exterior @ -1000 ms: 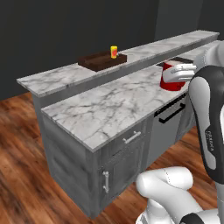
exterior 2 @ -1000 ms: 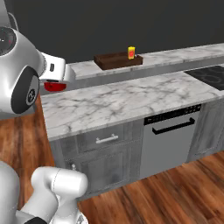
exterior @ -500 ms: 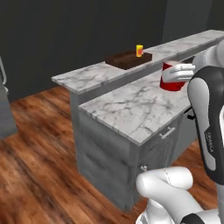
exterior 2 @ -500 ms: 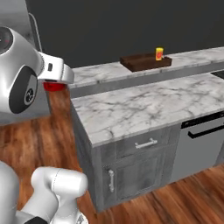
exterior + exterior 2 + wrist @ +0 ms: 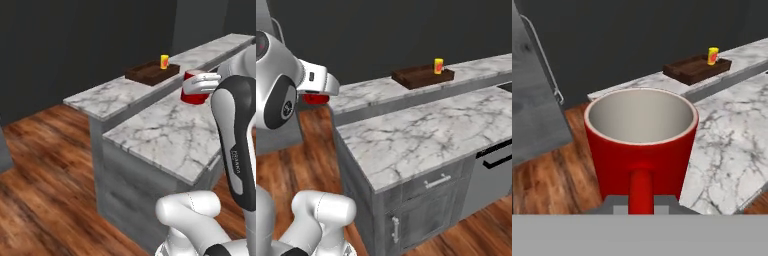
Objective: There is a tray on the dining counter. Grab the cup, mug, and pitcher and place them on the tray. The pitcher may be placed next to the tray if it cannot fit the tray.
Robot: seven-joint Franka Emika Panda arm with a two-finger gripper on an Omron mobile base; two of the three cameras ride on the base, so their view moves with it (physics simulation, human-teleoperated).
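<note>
You have the dining tabletop (image 5: 115, 95) running away from you as a long marble bar, with the lower marble worktop (image 5: 170, 135) over the cabinets lying between it and the robot. On the near stretch of that bar sits the tray (image 5: 151, 72), and the cup (image 5: 164, 61) stands upright at the tray's far end, apparently inside the rim, though it is too small to be sure.

The mug (image 5: 641, 145) is in the air, upright, mouth up and empty, its loop handle pointing straight back at the camera on the hand. The jaws are clenched on the mug at its handle side; the gripper (image 5: 641, 204) shows its grey tips either side of the handle's foot.

What your next move turns on, as I judge it: from the mug, the tray lies at about 1 o'clock in the hand view, well apart, across the worktop and up on the bar. In the left base view the mug (image 5: 195, 90) hangs at about 4 o'clock from the tray, much nearer. The tray's long axis runs along the bar, so the free half is the end nearest you, away from the cup. Carry the mug forward and a little right, keep it upright, and set it down short of the cup.

The pitcher I cannot locate for you here.
</note>
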